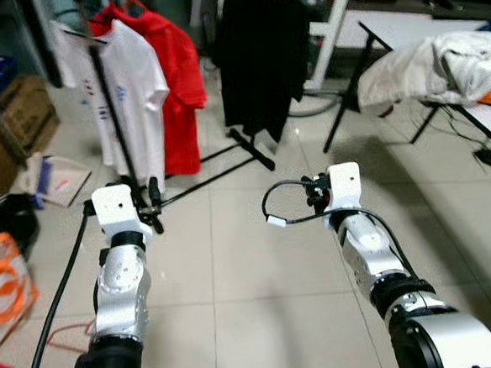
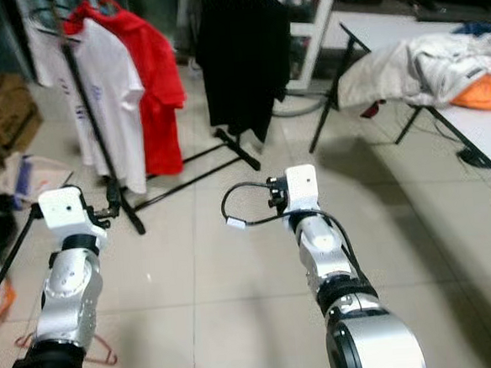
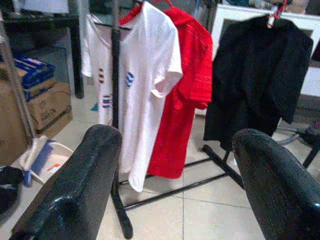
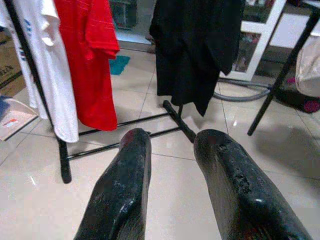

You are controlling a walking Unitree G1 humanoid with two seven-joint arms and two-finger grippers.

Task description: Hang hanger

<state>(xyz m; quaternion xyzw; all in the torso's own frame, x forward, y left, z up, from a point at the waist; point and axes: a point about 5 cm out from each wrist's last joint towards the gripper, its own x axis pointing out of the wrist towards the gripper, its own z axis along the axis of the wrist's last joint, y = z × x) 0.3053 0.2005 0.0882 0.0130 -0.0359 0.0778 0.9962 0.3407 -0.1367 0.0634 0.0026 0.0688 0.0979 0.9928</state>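
Evidently no hanger is in either gripper at this moment. The only bare one that can be made out is a thin reddish wire hanger (image 2: 95,353) lying on the tiled floor (image 1: 260,275) just beside the robot's left arm. Whether that is the task's hanger cannot be told.

The left gripper (image 3: 172,185) has its two black fingers spread wide with nothing between them. The right gripper (image 4: 172,180) has its fingers a little apart and is likewise empty. Both arms are raised forward at about the same height, aimed at the black garment rack (image 1: 121,150) ahead, probably a ready posture for approaching it.

On that rack hang a white T-shirt (image 1: 134,91) and, touching it behind, a red shirt (image 1: 179,79). A black shirt (image 1: 262,56) hangs apart from them further along. The rack's base bar (image 1: 251,150) runs across the floor beneath.

To the right stands a folding table (image 1: 412,29) heaped with pale clothing (image 1: 439,65), likely the laundry waiting to be hung. Cardboard boxes (image 1: 13,116) sit at the far left.
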